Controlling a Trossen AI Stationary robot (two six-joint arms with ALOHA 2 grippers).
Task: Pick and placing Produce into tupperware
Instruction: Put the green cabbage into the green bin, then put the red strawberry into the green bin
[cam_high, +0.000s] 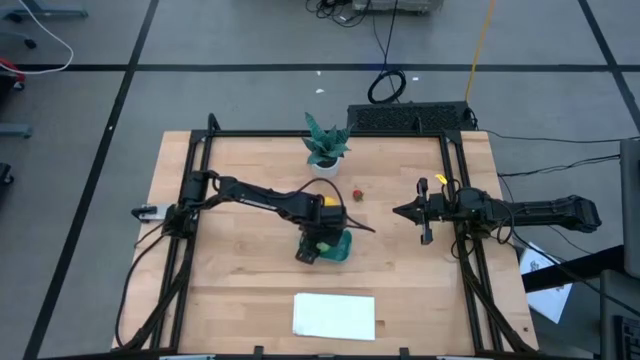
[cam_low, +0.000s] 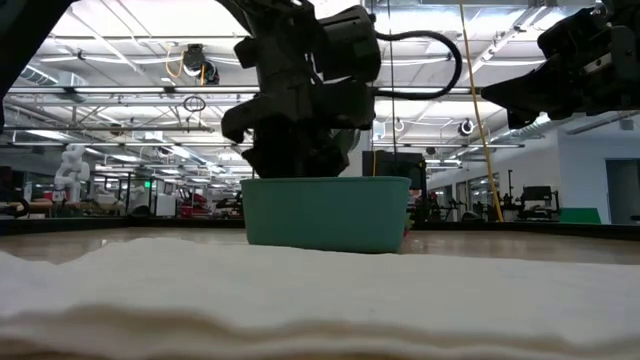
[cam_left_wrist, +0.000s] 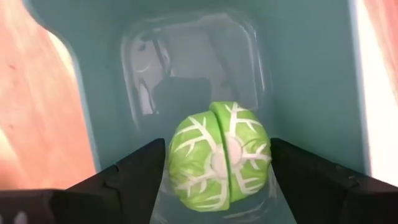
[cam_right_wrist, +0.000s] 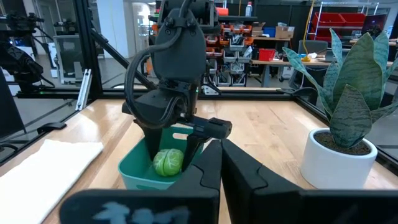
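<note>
Nearest the table's front edge lies a flat white sheet (cam_high: 334, 315), not part of the task. Behind it sits the teal tupperware (cam_high: 338, 247), with the left gripper (cam_high: 322, 245) lowered into it. Its fingers (cam_left_wrist: 127, 177) are spread, right against both sides of the round light-green cabbage-like piece (cam_left_wrist: 219, 158), which rests on the container floor: released, not grasped. The right wrist view confirms the green piece (cam_right_wrist: 168, 162) inside the tub (cam_right_wrist: 134, 171). One item therefore appears placed. Farther back on the bare wood lies the small dark red piece (cam_high: 357, 194), and a yellow piece (cam_high: 441, 181) shows just beside the left arm; both appear still to be moved. The right gripper (cam_high: 403, 211) hangs off to the side, fingers pressed together, holding nothing. At the far edge stands a spiky potted plant (cam_high: 325, 146).
</note>
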